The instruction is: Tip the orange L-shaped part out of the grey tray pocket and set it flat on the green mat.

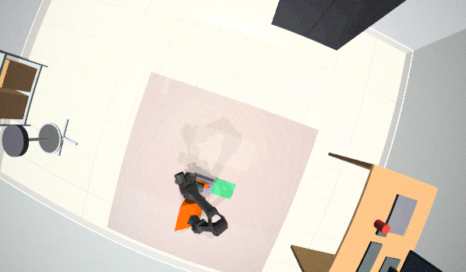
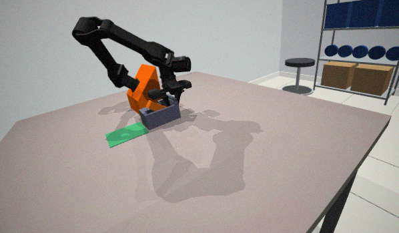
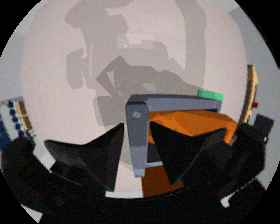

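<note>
Gripper (image 3: 139, 152) half spread, pinching nothing, straddling tray (image 3: 136, 137) wall at 12 o'clock (risk: pressing rim, missing orange part (image 3: 191, 123)).

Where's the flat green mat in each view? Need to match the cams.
Top: flat green mat at lower centre, right of the grey tray.
Exterior: left of centre, in front-left of the tray.
Wrist: only a green sliver right of centre, beyond the tray's far wall.
Shared landmark: the grey tray.
</note>
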